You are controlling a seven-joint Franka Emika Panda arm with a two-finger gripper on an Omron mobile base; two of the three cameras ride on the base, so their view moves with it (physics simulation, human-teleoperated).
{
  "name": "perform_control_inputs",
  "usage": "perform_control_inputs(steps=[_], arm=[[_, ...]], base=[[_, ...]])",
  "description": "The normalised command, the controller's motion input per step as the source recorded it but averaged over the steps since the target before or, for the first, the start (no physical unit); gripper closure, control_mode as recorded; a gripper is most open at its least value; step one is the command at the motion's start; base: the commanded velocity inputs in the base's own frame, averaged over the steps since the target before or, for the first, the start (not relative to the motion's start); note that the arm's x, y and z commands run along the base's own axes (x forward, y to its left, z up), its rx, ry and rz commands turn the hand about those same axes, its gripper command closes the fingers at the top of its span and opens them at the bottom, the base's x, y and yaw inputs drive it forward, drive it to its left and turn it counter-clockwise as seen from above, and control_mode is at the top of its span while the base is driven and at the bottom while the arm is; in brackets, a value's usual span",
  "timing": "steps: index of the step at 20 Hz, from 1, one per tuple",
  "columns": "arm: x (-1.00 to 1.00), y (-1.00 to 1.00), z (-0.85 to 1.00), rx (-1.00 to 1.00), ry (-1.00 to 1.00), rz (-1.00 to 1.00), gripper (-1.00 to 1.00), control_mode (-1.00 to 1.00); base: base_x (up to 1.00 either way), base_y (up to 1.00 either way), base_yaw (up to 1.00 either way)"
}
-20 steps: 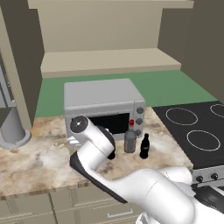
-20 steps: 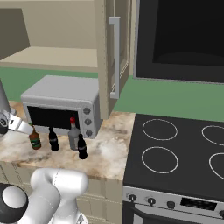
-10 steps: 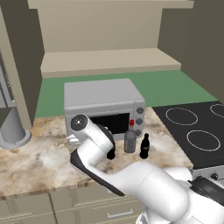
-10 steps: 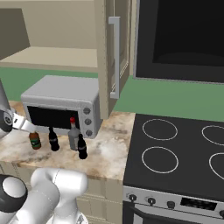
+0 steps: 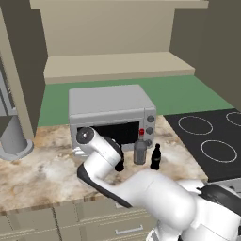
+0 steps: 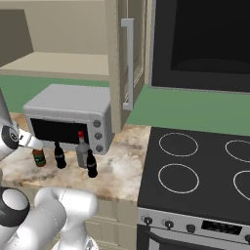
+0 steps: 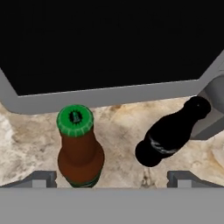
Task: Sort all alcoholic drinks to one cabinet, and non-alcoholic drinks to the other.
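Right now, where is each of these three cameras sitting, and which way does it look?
Left base view: behind the arm's left, facing the toaster oven; white arm rises lower right.
Right base view: behind its right, facing counter and stove; arm lower left.
Hand view: on the hand, looking down at the beer bottle and a cola bottle; open finger tips at the bottom.
Shared: grey bottle.

Brown beer bottle (image 7: 80, 158) — green cap, upright on the marble counter. Black cola bottle (image 7: 173, 131) at its 3 o'clock in the hand view, apart. Grey red-capped bottle (image 6: 82, 151) upright; second cola bottle (image 6: 91, 164) just beside, at its 5 o'clock.
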Motion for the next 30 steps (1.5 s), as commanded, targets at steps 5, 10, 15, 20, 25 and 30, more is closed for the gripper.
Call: perform_control_inputs(steps=[5, 10, 15, 20, 25, 30], arm=[[0.15, 0.00, -0.12, 0.00, 0.00, 0.00, -1.00, -1.00], [0.13, 0.00, -0.12, 0.00, 0.00, 0.00, -1.00, -1.00], [0.05, 0.00, -0.15, 0.00, 0.00, 0.00, -1.00, -1.00], [0.08, 0.02, -0.11, 0.00, -0.01, 0.00, -1.00, -1.00], [0.14, 0.07, -0.03, 0.00, 0.00, 0.00, -1.00, -1.00], [0.13, 0.15, -0.01, 0.01, 0.00, 0.00, -1.00, -1.00]], base=[[0.00, 0.00, 0.00], [0.00, 0.00, 0.00], [0.00, 0.00, 0.00], [0.00, 0.00, 0.00], [0.00, 0.00, 0.00], [0.00, 0.00, 0.00]])
